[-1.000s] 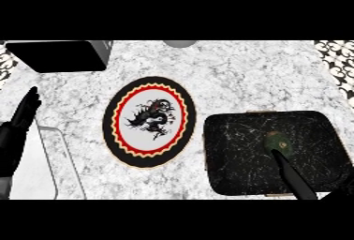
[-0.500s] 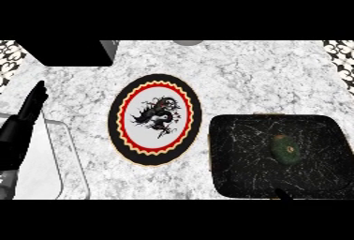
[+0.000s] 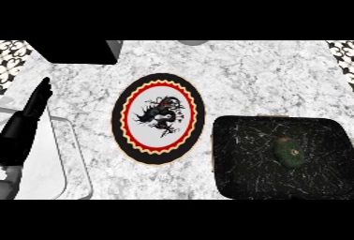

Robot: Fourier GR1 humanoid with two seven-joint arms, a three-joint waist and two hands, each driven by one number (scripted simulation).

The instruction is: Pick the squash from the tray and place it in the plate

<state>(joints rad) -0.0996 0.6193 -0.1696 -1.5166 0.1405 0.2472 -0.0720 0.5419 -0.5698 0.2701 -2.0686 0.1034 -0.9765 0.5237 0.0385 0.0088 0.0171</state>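
A small dark green squash [image 3: 288,151] lies in the black marbled tray [image 3: 239,178] at the lower right of the head view. To the tray's left, on the counter, sits the plate [image 3: 158,118], white in the middle with a black dragon and a red, yellow and black rim. My left hand [image 3: 27,123] rests at the left edge with its fingers straight and pointing up, holding nothing and well away from the plate. No part of my right hand shows in this view.
A black box [image 3: 77,50] stands at the counter's back left corner. A pale grey flat tray or board lies at the lower left, partly under my left forearm. A grey round object [image 3: 193,42] peeks in at the top edge.
My right hand, which reached over the tray near the squash a second ago, has drawn back out of view at the bottom. The squash now shows fully. The view has shifted slightly.
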